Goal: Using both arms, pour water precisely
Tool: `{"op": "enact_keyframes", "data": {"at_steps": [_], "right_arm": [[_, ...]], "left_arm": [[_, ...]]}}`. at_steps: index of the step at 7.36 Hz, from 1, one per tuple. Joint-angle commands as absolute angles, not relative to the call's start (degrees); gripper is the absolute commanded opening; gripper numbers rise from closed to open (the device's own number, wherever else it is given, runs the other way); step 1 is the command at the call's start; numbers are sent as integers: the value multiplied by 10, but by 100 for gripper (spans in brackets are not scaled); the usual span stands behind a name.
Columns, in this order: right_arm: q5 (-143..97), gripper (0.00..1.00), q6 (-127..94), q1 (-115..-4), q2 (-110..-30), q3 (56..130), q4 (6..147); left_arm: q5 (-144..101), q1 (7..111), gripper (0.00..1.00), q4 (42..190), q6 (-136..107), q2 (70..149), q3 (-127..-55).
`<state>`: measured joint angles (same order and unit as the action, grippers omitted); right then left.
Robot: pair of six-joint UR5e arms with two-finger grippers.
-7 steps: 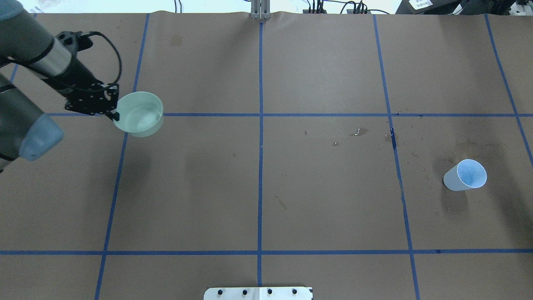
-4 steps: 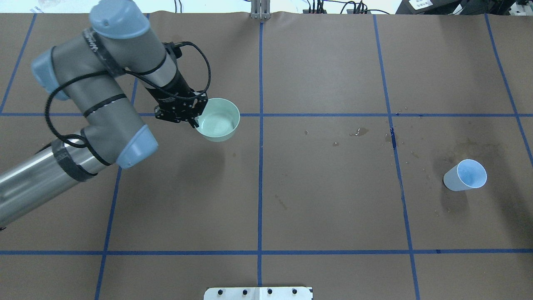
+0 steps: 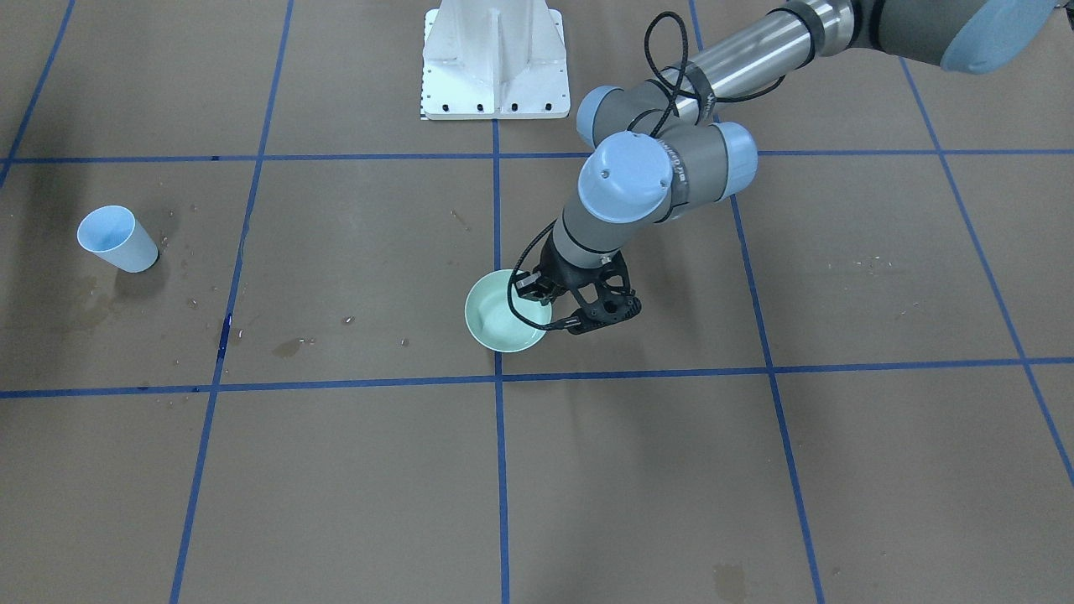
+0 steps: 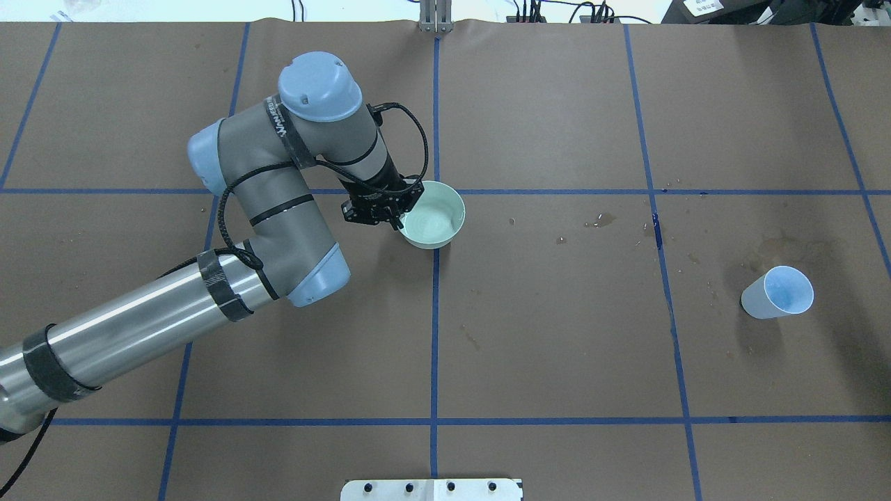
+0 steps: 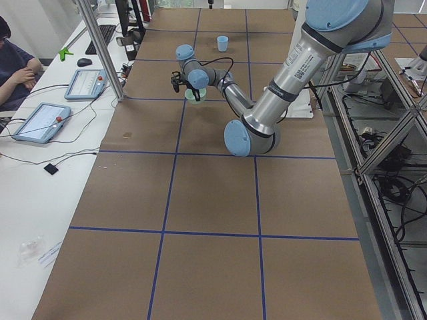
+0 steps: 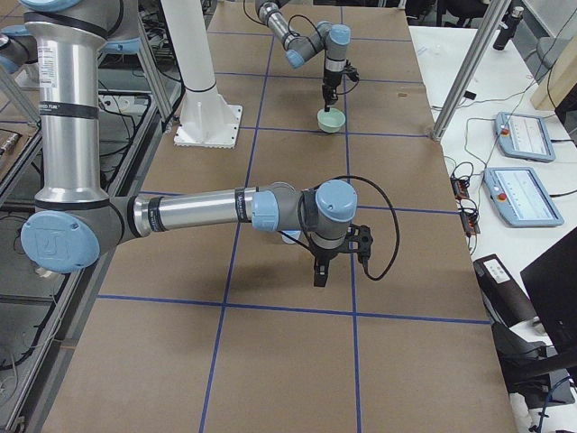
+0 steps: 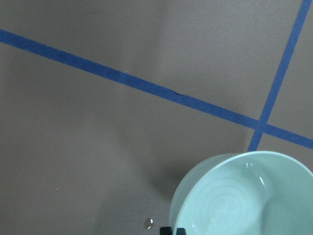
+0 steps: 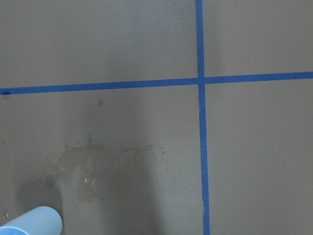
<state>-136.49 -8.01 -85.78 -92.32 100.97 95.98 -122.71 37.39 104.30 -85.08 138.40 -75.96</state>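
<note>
Pouring not yet begun. The left arm [image 4: 278, 209] reaches to the middle of the table [image 4: 557, 362], where the left gripper [image 4: 399, 223] is clenched on the near rim of a pale green bowl [image 4: 437, 221]. The bowl sits upright over the central blue tape line [image 4: 434, 334], a little toward the table's far edge. The bowl appears empty, with no water to be seen in it. No stream leaves the bowl. A light blue cup [image 4: 777, 292] stands alone in the right half of the table, well apart from the bowl and beside dried stains [image 8: 98, 166]. Judged from this layout, the vessels have to be brought together, and the pour itself and any levelling remain. The right arm [image 6: 198, 209] shows only in the exterior right view, its right gripper [image 6: 319, 278] pointing down at the table near the cup. Whether its fingers are parted or closed cannot be told. It is unclear whether the bowl rests on the table or hangs just above it. The cup's contents cannot be made out either.
</note>
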Motion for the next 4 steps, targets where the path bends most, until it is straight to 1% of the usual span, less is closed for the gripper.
{"op": "enact_keyframes", "data": {"at_steps": [1, 2, 3, 4], "right_arm": [[-1365, 100, -80, -858, -923, 1009, 960], [-1365, 100, -80, -858, -923, 1010, 960], [-1364, 100, -82, -857, -919, 1010, 960], [-1356, 100, -83, -851, -884, 1010, 962]], "left_arm": [[-1217, 364, 0, 1049, -854, 1397, -738], [-1217, 365, 80, 1049, -851, 1397, -739], [-1216, 366, 100, 1047, -852, 1397, -744], [-1216, 371, 100, 1046, -853, 1397, -752]]}}
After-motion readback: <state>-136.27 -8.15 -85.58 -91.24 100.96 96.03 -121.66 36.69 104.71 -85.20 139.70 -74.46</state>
